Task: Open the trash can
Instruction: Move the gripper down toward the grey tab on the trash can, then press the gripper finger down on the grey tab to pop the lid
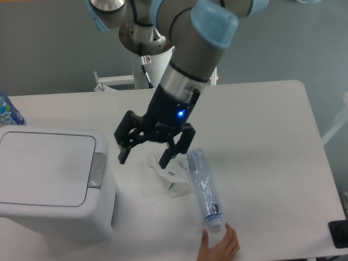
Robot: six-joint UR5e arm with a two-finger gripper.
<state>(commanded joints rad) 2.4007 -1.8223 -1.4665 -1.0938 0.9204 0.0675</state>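
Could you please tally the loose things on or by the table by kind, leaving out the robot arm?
Trash can: 1
Plastic bottles: 2, one lying clear, one at the left edge
Crumpled paper wrapper: 1
Dark object at right edge: 1
Total: 5

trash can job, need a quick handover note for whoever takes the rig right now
Tool: open, empty, hanging above the table just right of the trash can.
Trash can: front left, lid flat and shut, grey push tab on its right rim untouched.
Nearby: plastic bottle and paper scrap lying on the table; a person's hand at the bottle's cap.
Done: nothing yet.
Left: press the tab, open the lid.
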